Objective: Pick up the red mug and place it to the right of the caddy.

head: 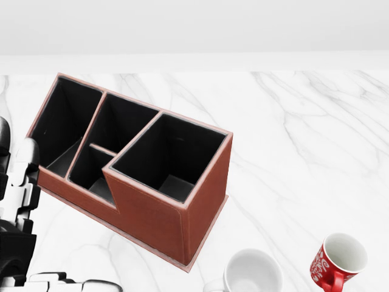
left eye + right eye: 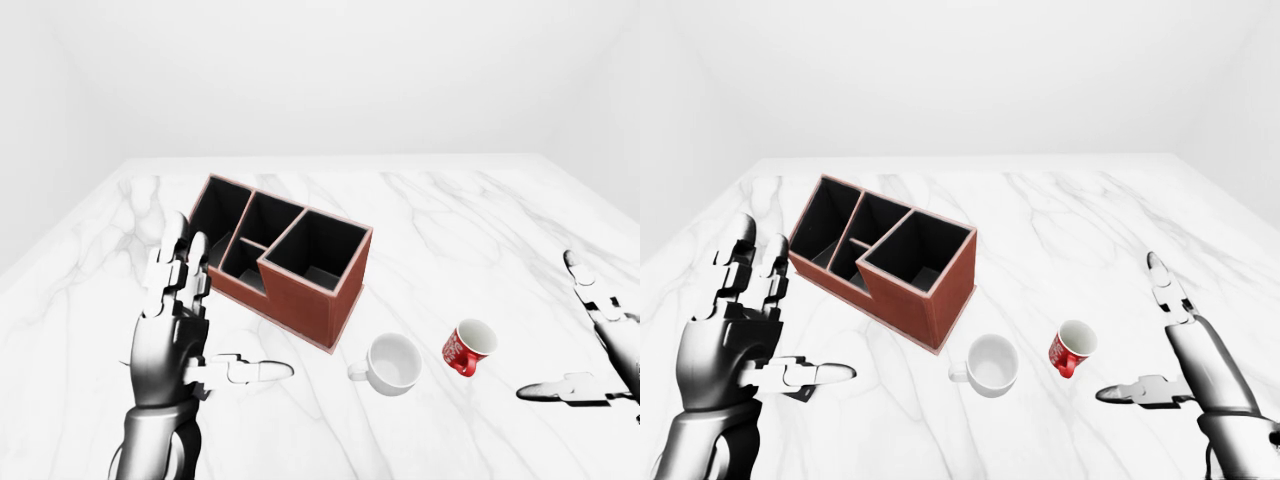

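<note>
Left hand (image 2: 190,320) spread wide and empty, left of the caddy (image 2: 285,255); right hand (image 2: 1175,345) likewise wide and empty, cut off at the left-eye view's edge and missing from the head view. Red mug (image 2: 1072,347) stands upright right of the caddy, just beyond a white cup (image 2: 990,364) on the marble table (image 2: 1090,220).

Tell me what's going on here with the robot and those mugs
A humanoid robot stands at a marble table, both hands raised, open and holding nothing. The red mug stands upright, to the right of a white mug and below and right of the brown caddy in the left-eye view. The right hand hovers to the right of the red mug without touching it; the left hand is left of the caddy.
</note>
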You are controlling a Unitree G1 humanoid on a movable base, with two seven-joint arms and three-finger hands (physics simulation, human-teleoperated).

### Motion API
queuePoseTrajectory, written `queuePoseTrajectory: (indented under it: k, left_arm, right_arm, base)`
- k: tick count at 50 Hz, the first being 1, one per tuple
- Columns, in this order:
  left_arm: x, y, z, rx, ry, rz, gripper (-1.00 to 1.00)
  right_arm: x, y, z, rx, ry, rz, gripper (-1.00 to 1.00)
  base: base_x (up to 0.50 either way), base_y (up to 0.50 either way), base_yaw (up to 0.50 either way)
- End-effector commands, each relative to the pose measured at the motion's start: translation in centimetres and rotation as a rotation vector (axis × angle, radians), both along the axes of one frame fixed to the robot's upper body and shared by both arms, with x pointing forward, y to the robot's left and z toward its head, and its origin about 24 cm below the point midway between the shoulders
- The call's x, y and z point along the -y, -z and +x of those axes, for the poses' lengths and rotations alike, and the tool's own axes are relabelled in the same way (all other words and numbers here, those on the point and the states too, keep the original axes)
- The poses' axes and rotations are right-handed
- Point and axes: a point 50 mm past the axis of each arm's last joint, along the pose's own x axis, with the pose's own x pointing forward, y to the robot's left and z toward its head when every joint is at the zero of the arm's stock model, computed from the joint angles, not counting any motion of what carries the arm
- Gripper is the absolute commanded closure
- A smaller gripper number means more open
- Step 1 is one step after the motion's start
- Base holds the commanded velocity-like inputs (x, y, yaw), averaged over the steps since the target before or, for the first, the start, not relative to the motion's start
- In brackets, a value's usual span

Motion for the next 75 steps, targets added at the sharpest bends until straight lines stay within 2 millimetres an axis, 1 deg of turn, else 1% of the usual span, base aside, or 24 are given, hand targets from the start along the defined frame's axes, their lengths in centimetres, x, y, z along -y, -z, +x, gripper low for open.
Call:
queuePoseTrajectory:
  k: [1,4,7,13,24,28,32,37,40,43,47,52,55,58,60,65,72,75]
  left_arm:
    - [0.0,0.0,0.1,-0.001,-0.002,0.000,-1.00]
    - [0.0,0.1,0.1,-0.005,0.000,0.000,-1.00]
    - [0.1,0.2,0.1,-0.009,0.001,-0.001,-1.00]
    - [0.1,0.1,0.1,-0.007,0.000,0.001,-1.00]
    - [0.0,0.1,0.1,-0.004,-0.002,0.001,-1.00]
    - [-0.1,0.1,0.2,-0.006,-0.002,0.000,-1.00]
    - [-0.1,0.1,0.2,-0.001,-0.002,0.000,-1.00]
    - [0.0,0.1,0.2,-0.004,0.001,0.001,-1.00]
    - [0.0,0.2,0.3,-0.010,-0.001,0.000,-1.00]
    - [0.1,0.3,0.3,-0.014,0.000,0.000,-1.00]
    - [0.2,0.3,0.3,-0.015,0.003,0.002,-1.00]
    - [-0.1,0.3,0.3,-0.010,-0.002,0.000,-1.00]
    - [-0.1,0.2,0.3,-0.008,-0.004,0.000,-1.00]
    - [-0.1,0.2,0.2,-0.009,-0.003,0.001,-1.00]
    - [0.0,0.1,0.2,-0.002,-0.003,0.001,-1.00]
    - [0.0,0.2,0.3,-0.008,-0.003,0.001,-1.00]
    - [0.0,0.5,0.4,-0.020,-0.001,0.001,-1.00]
    - [-0.1,0.5,0.4,-0.020,-0.003,0.000,-1.00]
  right_arm:
    - [0.5,1.8,1.8,-0.108,-0.020,-0.004,-1.00]
    - [0.7,2.4,2.0,-0.139,-0.020,-0.002,-1.00]
    - [1.0,3.7,2.4,-0.209,-0.015,0.002,-1.00]
    - [1.4,5.0,3.1,-0.272,-0.031,0.003,-1.00]
    - [1.7,5.8,3.6,-0.327,-0.049,-0.043,-1.00]
    - [1.9,6.4,4.1,-0.364,-0.062,-0.059,-1.00]
    - [2.1,6.3,4.4,-0.363,-0.071,-0.073,-1.00]
    - [2.7,6.9,5.1,-0.402,-0.080,-0.082,-1.00]
    - [2.8,6.8,5.3,-0.408,-0.078,-0.083,-1.00]
    - [3.1,7.2,5.5,-0.430,-0.085,-0.090,-1.00]
    - [3.1,6.7,5.7,-0.412,-0.085,-0.087,-1.00]
    - [3.4,7.1,5.7,-0.437,-0.103,-0.119,-1.00]
    - [3.6,6.8,6.2,-0.436,-0.100,-0.130,-1.00]
    - [3.6,6.5,6.4,-0.432,-0.101,-0.144,-1.00]
    - [3.6,6.6,6.8,-0.443,-0.108,-0.150,-1.00]
    - [3.5,7.0,6.9,-0.468,-0.122,-0.175,-1.00]
    - [3.8,6.6,7.5,-0.481,-0.119,-0.209,-1.00]
    - [3.8,7.0,7.8,-0.505,-0.128,-0.217,-1.00]
  base:
    - [0.00,0.00,0.00]
    - [0.00,0.00,0.00]
    - [0.00,0.00,0.00]
    - [0.00,0.00,0.00]
    - [0.00,0.00,0.00]
    - [0.00,0.00,0.00]
    - [0.00,0.00,0.00]
    - [0.00,0.00,0.00]
    - [0.00,0.00,0.00]
    - [0.00,0.00,0.00]
    - [0.00,0.00,0.00]
    - [0.00,0.00,0.00]
    - [0.00,0.00,0.00]
    - [0.00,0.00,0.00]
    - [0.00,0.00,0.00]
    - [0.00,0.00,0.00]
    - [0.00,0.00,0.00]
    - [0.00,0.00,0.00]
